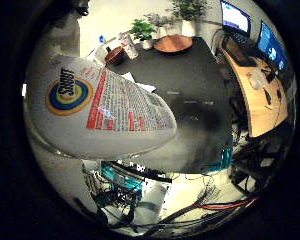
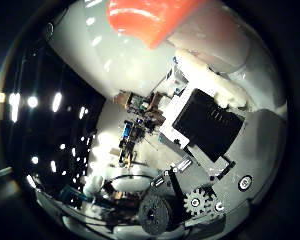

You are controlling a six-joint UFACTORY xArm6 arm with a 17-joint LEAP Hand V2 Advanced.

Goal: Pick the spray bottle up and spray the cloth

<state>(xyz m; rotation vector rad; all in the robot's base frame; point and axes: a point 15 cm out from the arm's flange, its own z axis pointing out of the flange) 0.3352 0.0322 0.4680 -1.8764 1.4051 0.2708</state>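
The spray bottle point(image 1: 100, 105) is white with a blue, yellow and red label and fills much of the right little finger side palm view, close to the palm. In the right thumb side palm view its white body point(image 2: 115, 65) carries an orange-red spray head point(image 2: 150, 20). My hand point(image 2: 205, 125) has its white and black fingers curled against the bottle's body. The bottle is held above a dark table point(image 1: 195, 75). A white sheet point(image 1: 195, 150), perhaps the cloth, lies on the table, partly hidden by the bottle.
At the dark table's far end stands a round wooden bowl; beyond are potted plants point(image 1: 145, 30) and a wooden desk point(image 1: 260, 95) with monitors point(image 1: 270, 45). Equipment and wiring point(image 1: 125, 185) sit on the floor below the table's edge.
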